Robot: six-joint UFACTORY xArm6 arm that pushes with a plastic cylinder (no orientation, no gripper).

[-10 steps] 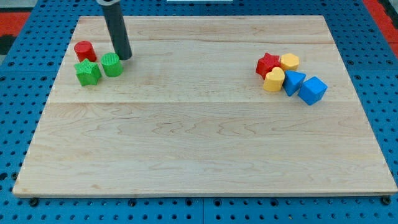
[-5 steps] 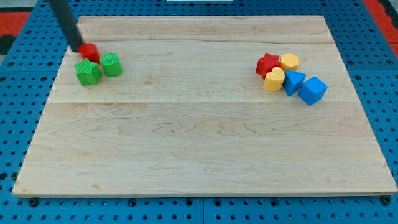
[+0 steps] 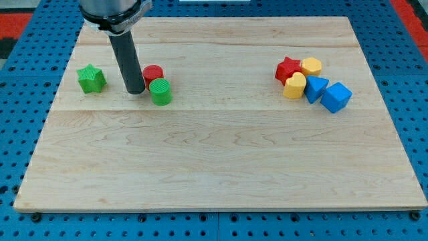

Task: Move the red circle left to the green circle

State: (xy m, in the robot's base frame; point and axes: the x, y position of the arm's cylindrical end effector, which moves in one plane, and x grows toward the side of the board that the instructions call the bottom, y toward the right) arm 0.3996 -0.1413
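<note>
The red circle lies on the wooden board in the upper left part of the view. The green circle sits just below and slightly right of it, touching it. My tip rests on the board right beside both, to the left of the green circle and below-left of the red circle. The rod rises from the tip toward the view's top.
A green star lies to the left of my tip. At the right stands a tight cluster: red star, yellow hexagon, yellow heart, blue triangle, blue cube.
The red circle and green circle have been pushed rightward, away from the green star. My tip swung from the far left to just left of the two circles.
</note>
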